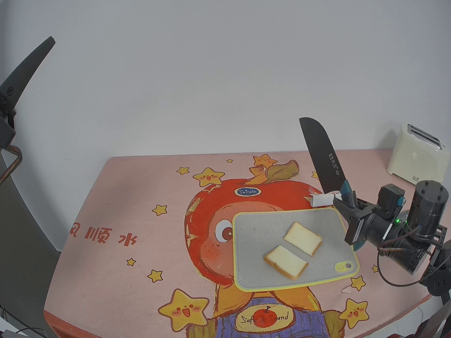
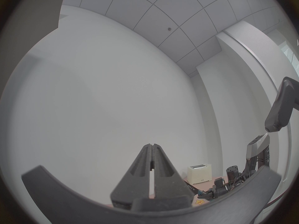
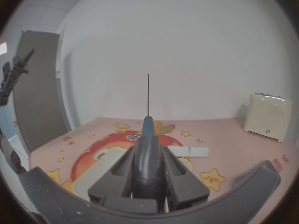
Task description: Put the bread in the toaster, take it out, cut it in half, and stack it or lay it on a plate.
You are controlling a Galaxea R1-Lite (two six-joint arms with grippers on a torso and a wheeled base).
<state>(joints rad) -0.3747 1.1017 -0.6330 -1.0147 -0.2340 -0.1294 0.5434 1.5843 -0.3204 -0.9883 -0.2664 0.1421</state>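
My right claw [image 1: 350, 202] is pinching the knife [image 1: 324, 158] by its handle, blade tilted up, just beside the far right corner of the cutting board [image 1: 256, 240]. My left claw [image 2: 152, 148] is pressed together on nothing, high above the table's [image 1: 117, 212] left side. The bread lies on the board as two pieces, the far half [image 1: 303, 238] and the near half [image 1: 285, 261], close but apart. The toaster [image 1: 418, 158] stands at the far right corner. I judge the cut done and the toasting probably done, though the crumb looks pale. Left to do: set the knife down and move both halves to a plate.
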